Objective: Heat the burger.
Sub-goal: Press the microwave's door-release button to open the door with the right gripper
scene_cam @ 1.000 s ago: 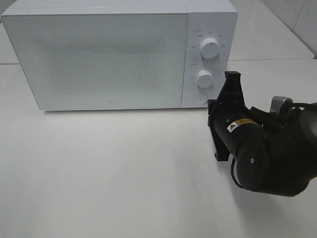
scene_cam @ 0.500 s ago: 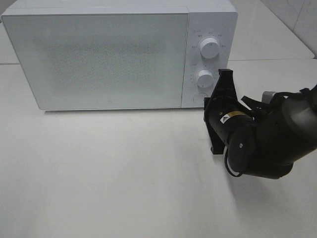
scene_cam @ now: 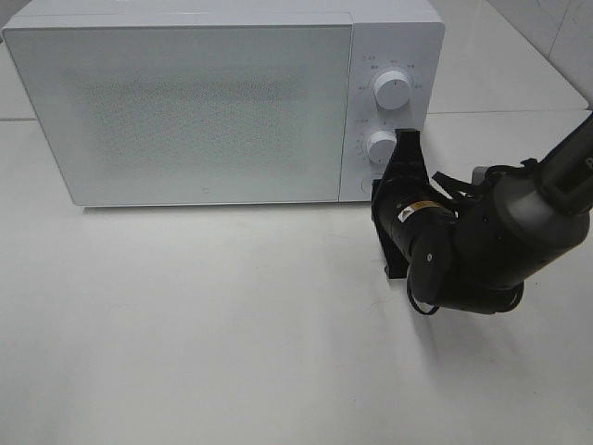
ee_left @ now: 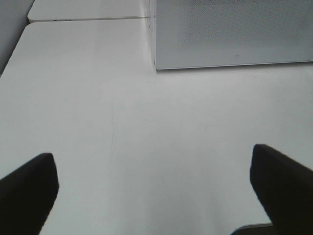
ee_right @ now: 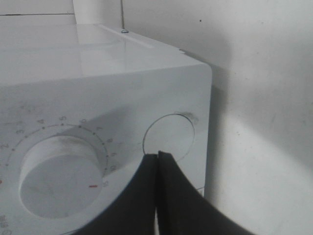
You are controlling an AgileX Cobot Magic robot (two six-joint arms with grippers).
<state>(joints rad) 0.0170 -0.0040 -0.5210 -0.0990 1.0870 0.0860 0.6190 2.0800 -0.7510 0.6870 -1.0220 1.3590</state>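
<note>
The speckled door (scene_cam: pixel 195 111) of the microwave (scene_cam: pixel 232 11) screens its interior from the high camera, and the print ringing the upper dial (scene_cam: pixel 393 90) is too small to read. The right arm (scene_cam: pixel 500 236) runs off the frame's edge and mostly covers the round button (ee_right: pixel 168 137) below the lower dial (scene_cam: pixel 381 146), hiding the closed right pincer (ee_right: pixel 157 161) tip too. In the left wrist view, the wide-spread left pincer (ee_left: pixel 152 161) shows only dark fingers (ee_left: pixel 29 191), clipped by the frame.
</note>
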